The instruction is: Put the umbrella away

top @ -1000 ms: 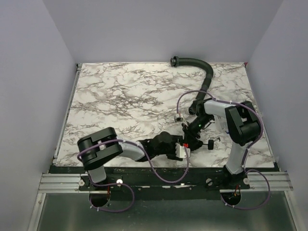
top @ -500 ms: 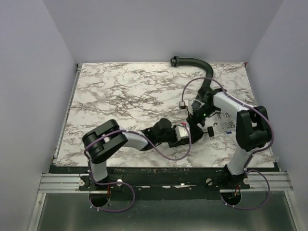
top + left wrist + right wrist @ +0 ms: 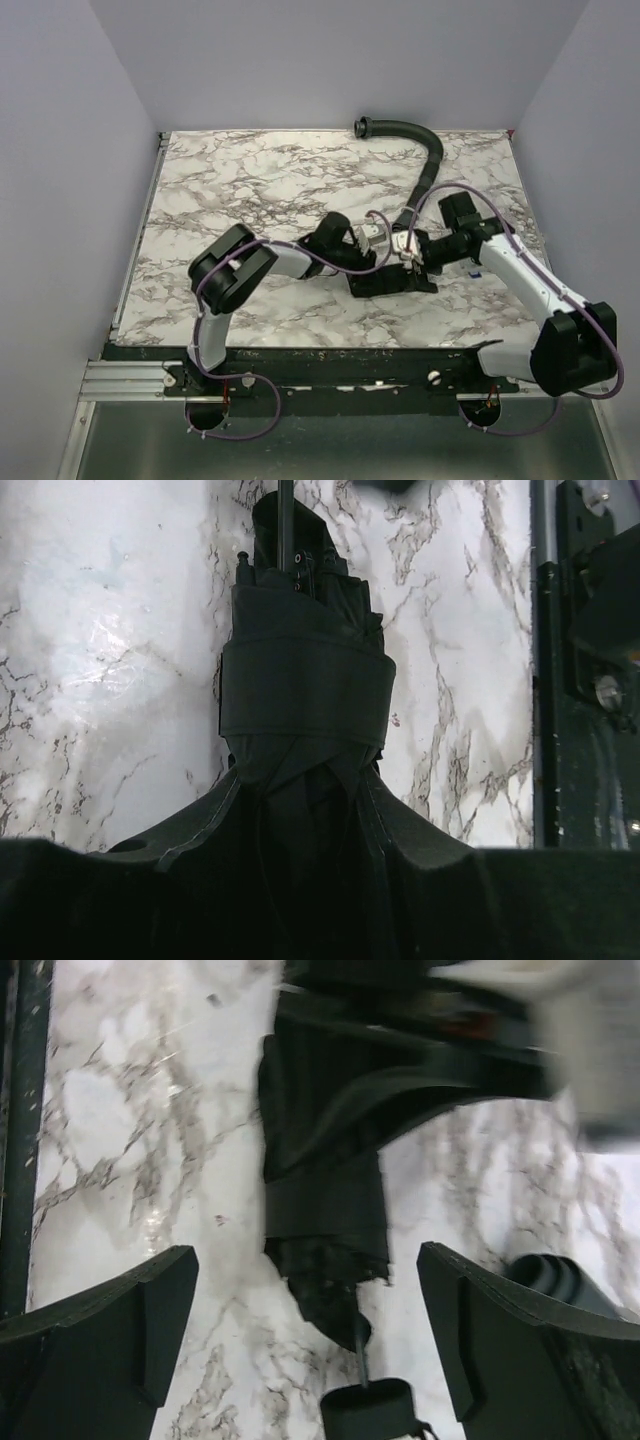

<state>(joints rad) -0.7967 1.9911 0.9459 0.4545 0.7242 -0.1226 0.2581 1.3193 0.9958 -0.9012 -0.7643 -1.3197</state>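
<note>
The umbrella (image 3: 385, 282) is a folded black bundle with a strap round it, lying low over the marble table right of centre. My left gripper (image 3: 310, 880) is shut on the umbrella's (image 3: 305, 680) wide fabric end, and the thin shaft points away from it. My right gripper (image 3: 305, 1255) stands wide open at the other end. Its fingers (image 3: 120, 1330) flank the umbrella (image 3: 325, 1220) without touching it. The small black handle (image 3: 372, 1410) sits on the shaft between them. In the top view, the left gripper (image 3: 372, 262) and right gripper (image 3: 415, 258) face each other.
A curved black ribbed hose (image 3: 425, 150) runs from the back edge down to just behind the right gripper, and its end shows in the right wrist view (image 3: 555, 1280). The dark table edge (image 3: 20, 1110) lies at the left of that view.
The left gripper shut on the umbrella. The right gripper let go, opened wide, and its arm swung outward to the right.
</note>
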